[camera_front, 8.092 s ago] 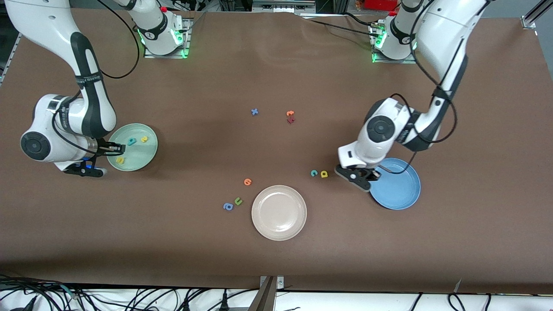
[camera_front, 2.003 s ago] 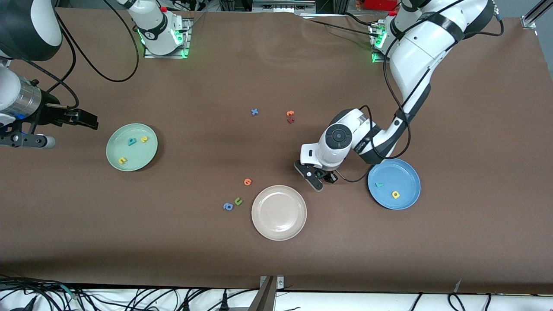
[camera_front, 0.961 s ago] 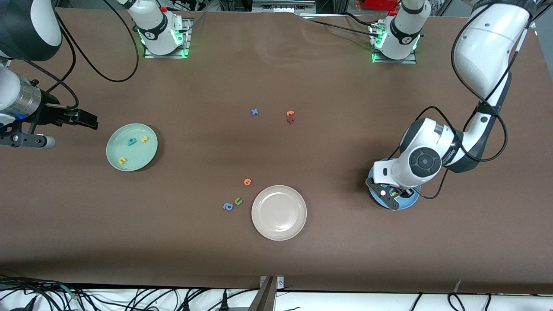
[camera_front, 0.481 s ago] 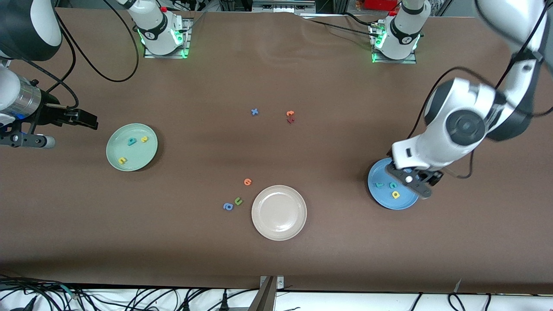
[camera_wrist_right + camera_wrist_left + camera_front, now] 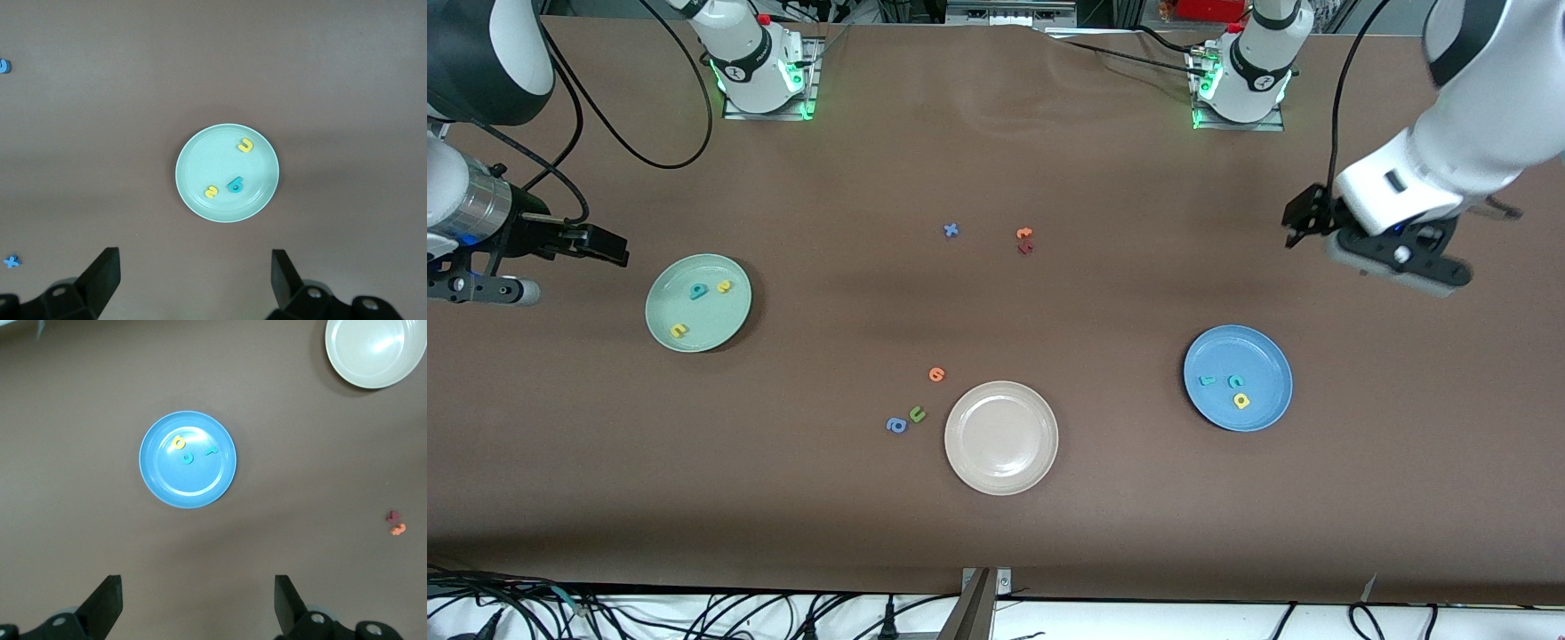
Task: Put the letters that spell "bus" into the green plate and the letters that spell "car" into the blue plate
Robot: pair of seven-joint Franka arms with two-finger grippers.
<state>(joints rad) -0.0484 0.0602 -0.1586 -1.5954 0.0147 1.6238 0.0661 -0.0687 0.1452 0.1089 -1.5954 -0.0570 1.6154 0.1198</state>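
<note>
The blue plate [image 5: 1263, 404] holds a teal r [image 5: 1207, 380], a teal c [image 5: 1236, 381] and a yellow a [image 5: 1241, 401]. The left wrist view looks down on this blue plate [image 5: 193, 487] with its c [image 5: 187, 458]. My left gripper [image 5: 1303, 218] hangs high over bare table at the left arm's end, open and empty. In the green plate [image 5: 725, 322] lie a teal b [image 5: 699, 291], a yellow s [image 5: 724, 286] and a yellow u [image 5: 679, 331]. Beside that plate, over bare table, my right gripper [image 5: 605, 246] waits, open and empty.
An empty beige plate [image 5: 1001, 480] sits nearer the front camera, mid-table. Beside it lie an orange letter [image 5: 936, 374], a green u [image 5: 917, 413] and a blue a [image 5: 896, 426]. A blue x [image 5: 951, 230], an orange letter [image 5: 1024, 234] and a dark red letter [image 5: 1025, 248] lie mid-table.
The left gripper opened over the blue plate, left the teal c in it, then rose and swung away toward the left arm's end. The right arm has risen.
</note>
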